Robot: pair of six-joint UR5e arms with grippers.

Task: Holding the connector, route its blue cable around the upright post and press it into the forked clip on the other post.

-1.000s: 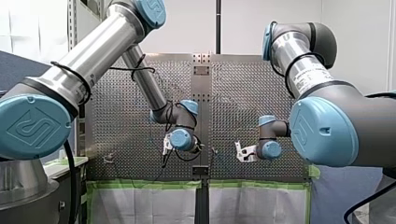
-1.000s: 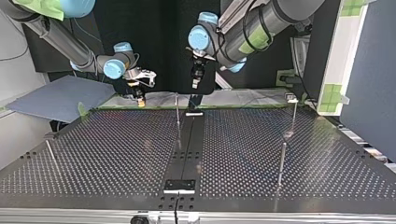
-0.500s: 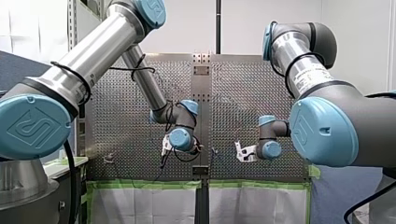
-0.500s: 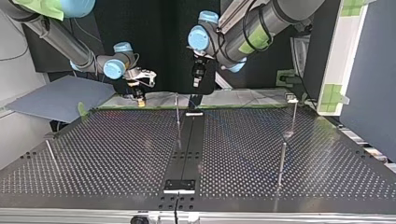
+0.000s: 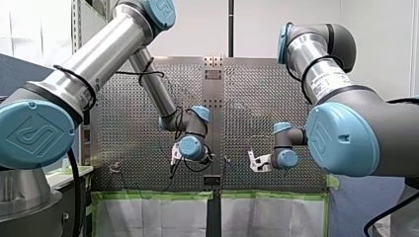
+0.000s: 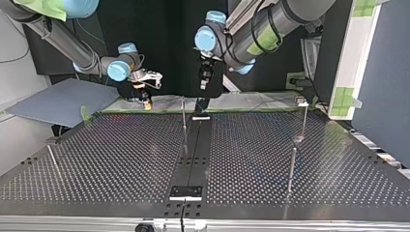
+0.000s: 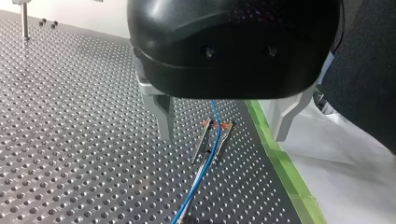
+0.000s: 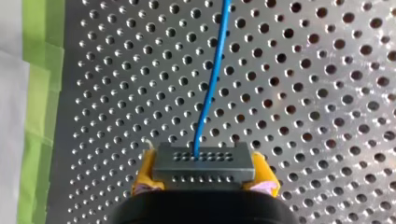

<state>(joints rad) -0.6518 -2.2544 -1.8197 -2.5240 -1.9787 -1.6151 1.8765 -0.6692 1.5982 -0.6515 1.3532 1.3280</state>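
Desk (image 6: 121, 159): perforated metal, with green tape (image 8: 39, 93) along the edge nearest the arms.

Arms: my left arm (image 5: 99, 64) and my right arm (image 5: 346, 133) both reach over that taped edge. Their hands hang low over the surface, well apart from each other.

Hands: my left hand (image 7: 224, 126) has a black body and two metal fingers (image 7: 163, 116) spread wide, with nothing held between them. It hangs above the desk just inside the tape. My right hand (image 8: 204, 177) has its yellow pads (image 8: 145, 175) closed on the two ends of the connector (image 8: 204, 163), a full grasp, clear of the desk and near the tape.

Posts: in the top view a thin upright post (image 6: 183, 118) stands at the desk's middle strip, between the two hands. Two further posts (image 6: 291, 169) stand at that view's right.

Connector: a grey rectangular block with rows of small holes.

Blue cable (image 8: 210, 79): it leaves the middle of the connector's face and runs ahead of my right hand over the desk. In the left wrist view it passes beneath my left hand, in the gap between the fingers, touching neither.

Forked clip (image 7: 203, 140): two thin prongs with orange tips, directly under my left hand. The cable runs between the prongs in that view. Whether it is seated cannot be told.
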